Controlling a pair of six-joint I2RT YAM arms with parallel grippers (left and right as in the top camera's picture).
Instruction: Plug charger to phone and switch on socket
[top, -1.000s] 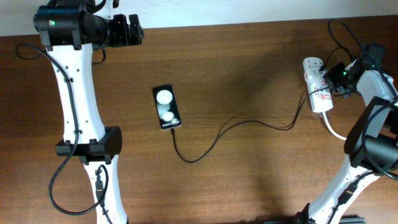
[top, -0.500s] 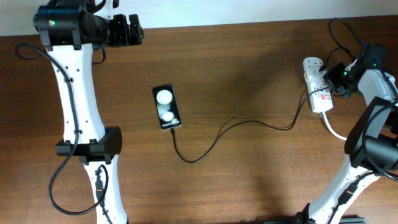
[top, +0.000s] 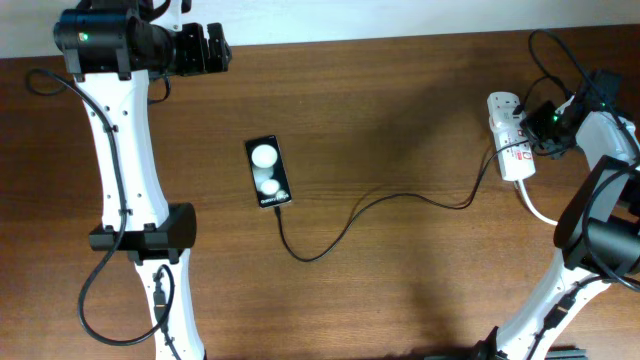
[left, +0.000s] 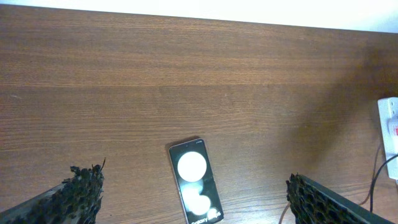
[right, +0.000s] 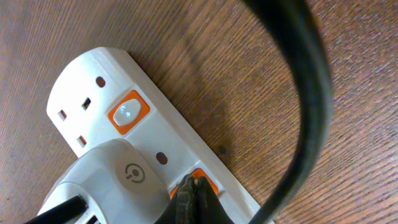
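The black phone (top: 267, 172) lies flat on the wooden table, two white spots on its face; it also shows in the left wrist view (left: 194, 188). The thin black charger cable (top: 380, 200) runs from the phone's lower end to the white plug adapter (right: 109, 180) in the white socket strip (top: 507, 135). My right gripper (right: 191, 186) is shut, its tips pressed on an orange switch (right: 205, 182) of the socket strip (right: 93, 99). My left gripper (left: 193, 199) is open and empty, high above the phone near the table's far left edge.
A second orange switch (right: 128, 112) sits by the strip's free outlet. A thick white cord (top: 537, 207) leaves the strip toward the right. A thick black arm cable (right: 305, 106) crosses the right wrist view. The left arm's white links (top: 125, 170) lie along the table's left.
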